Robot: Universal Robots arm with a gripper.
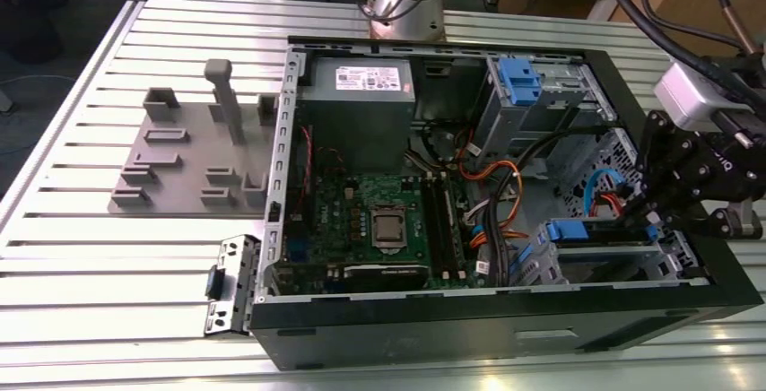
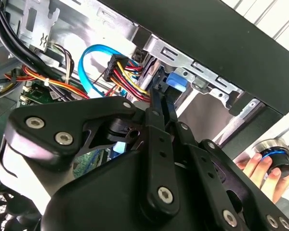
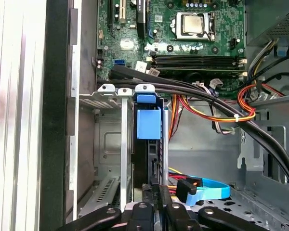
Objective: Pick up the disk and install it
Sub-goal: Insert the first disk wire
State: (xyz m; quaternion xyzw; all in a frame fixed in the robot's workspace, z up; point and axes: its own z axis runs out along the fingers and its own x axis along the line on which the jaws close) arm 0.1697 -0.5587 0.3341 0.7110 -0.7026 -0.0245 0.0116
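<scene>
Slatted metal counter (image 1: 72, 256) carries an open PC case (image 1: 503, 319). Tool (image 3: 155, 190), closed, presses the disk (image 3: 148, 125) into the near-right drive bay (image 3: 108, 144); install step, likely needing a final seating push.

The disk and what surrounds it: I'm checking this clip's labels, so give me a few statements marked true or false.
1. The disk stands in a slot of the drive cage inside the case. True.
2. The gripper is over the grey fixture plate outside the case. False: it is at the drive cage, at the exterior view's right, close to the disk.
3. In the second wrist view a hand rests beside the case, outside it. True.
4. A cooler covers the processor. False: the processor lies bare on the board.
</scene>
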